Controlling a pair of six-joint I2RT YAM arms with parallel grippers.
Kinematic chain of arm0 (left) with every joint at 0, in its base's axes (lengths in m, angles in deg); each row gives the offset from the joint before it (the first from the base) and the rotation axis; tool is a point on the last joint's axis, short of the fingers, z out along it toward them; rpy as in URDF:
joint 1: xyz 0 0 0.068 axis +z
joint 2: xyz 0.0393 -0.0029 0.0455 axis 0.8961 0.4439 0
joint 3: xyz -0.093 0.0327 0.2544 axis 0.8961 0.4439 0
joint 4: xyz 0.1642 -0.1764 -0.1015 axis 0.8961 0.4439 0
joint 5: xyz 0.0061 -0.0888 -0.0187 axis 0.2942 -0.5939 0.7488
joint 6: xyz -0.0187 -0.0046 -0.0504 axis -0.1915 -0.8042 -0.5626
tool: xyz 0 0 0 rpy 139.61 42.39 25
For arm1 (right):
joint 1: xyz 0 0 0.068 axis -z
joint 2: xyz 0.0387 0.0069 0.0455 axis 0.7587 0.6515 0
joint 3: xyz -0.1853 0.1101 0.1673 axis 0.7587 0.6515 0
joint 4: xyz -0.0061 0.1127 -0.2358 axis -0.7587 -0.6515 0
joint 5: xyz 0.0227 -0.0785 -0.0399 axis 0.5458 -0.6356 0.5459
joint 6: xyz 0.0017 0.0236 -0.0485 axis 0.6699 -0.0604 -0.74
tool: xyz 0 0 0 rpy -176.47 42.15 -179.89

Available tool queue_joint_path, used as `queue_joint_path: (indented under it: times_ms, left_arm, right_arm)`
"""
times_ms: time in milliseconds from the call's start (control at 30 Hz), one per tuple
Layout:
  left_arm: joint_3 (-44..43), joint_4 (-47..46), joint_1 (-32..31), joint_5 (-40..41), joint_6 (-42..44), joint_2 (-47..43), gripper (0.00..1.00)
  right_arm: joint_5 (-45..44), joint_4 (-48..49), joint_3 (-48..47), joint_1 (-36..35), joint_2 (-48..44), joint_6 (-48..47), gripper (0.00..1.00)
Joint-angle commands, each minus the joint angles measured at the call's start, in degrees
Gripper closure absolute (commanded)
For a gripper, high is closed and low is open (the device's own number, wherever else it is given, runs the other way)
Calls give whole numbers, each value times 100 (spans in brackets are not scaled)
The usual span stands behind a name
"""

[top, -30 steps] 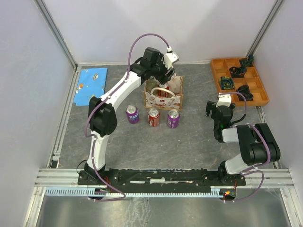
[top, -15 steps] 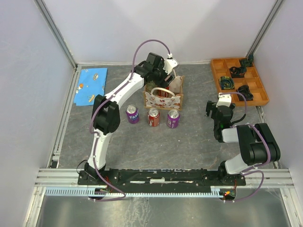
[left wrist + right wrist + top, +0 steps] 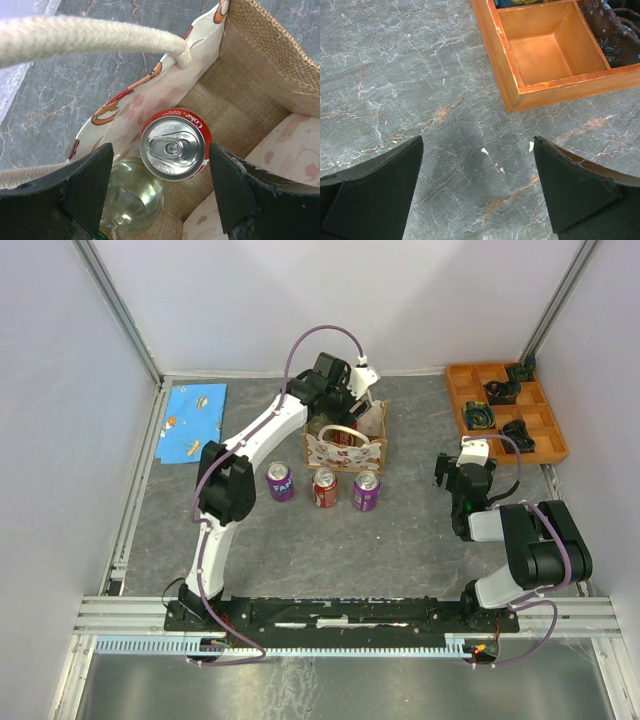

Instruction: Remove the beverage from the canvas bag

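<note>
- The left claw (image 3: 159,165) hangs spread wide over the small tan canvas bag (image 3: 260,55), below its cream rope handle (image 3: 90,37).
- Inside, a red cola can (image 3: 175,144) stands between the fingers, beside a clear glass bottle (image 3: 132,197).
- A row of three drink cans (image 3: 325,488) stands just before the bag.
- The right claw (image 3: 477,160) is wide over bare grey worktop (image 3: 420,75), near the orange wooden tray (image 3: 520,95).

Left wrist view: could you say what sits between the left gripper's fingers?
A red Coke can, upright inside the canvas bag, seen in that view.
</note>
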Motion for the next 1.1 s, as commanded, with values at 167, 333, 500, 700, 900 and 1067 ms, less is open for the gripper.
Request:
queue_joint_path:
  times_ms: [167,333,500,700,900,1067]
  left_arm:
    - [-335,533,-202,358,201,233,19]
    - [-440,620,-245,513,167,321,19]
    - [-685,770,-266,710,148,480,19]
    - [-752,771,-284,837,149,645,19]
    - [-886,832,-284,875,203,824,19]
    - [-932,859,-285,882,253,948,19]
  right_arm:
    - [-39,181,-97,19,-73,31,1]
    - [-39,179,-99,19,-72,34,1]
    - [-39,183,-99,20,-69,36,1]
    - [-39,181,-99,23,-67,34,1]
    - [-39,181,-99,18,-70,34,1]
    - [-36,181,-100,18,-68,35,1]
